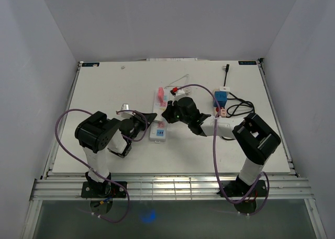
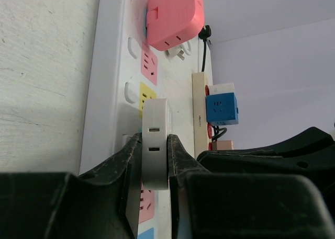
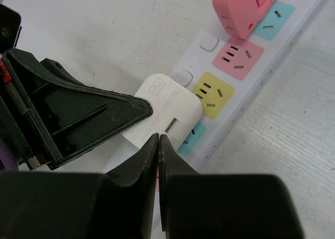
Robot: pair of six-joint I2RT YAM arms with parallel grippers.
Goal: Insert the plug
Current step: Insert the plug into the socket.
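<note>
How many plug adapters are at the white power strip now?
2. The pink adapter sits beside the pink socket; the white adapter, gripped by the left end effector, is next to the yellow socket. Others may be hidden.

Overall light: bright, even and diffuse in all three views; no hard-edged shadow is cast.
Shadows: a soft grey band is laid across the table (image 2: 42,50) in the left wrist view — faint, without a sharp rim.
Glare: a pale sheen is seen along the metal rails (image 1: 172,184) at the near edge.
Left wrist focus: the white plug (image 2: 155,113) and power strip (image 2: 118,66) are rendered sharply; the fingers (image 2: 123,171) of the left gripper (image 2: 154,145) are soft and underexposed.
Right wrist focus: the sockets (image 3: 212,95) are crisp; the fingers (image 3: 141,166) of the right gripper (image 3: 158,139) are blurred into flat black.
Colour cast: the walls (image 1: 157,19) are tinted lilac.
</note>
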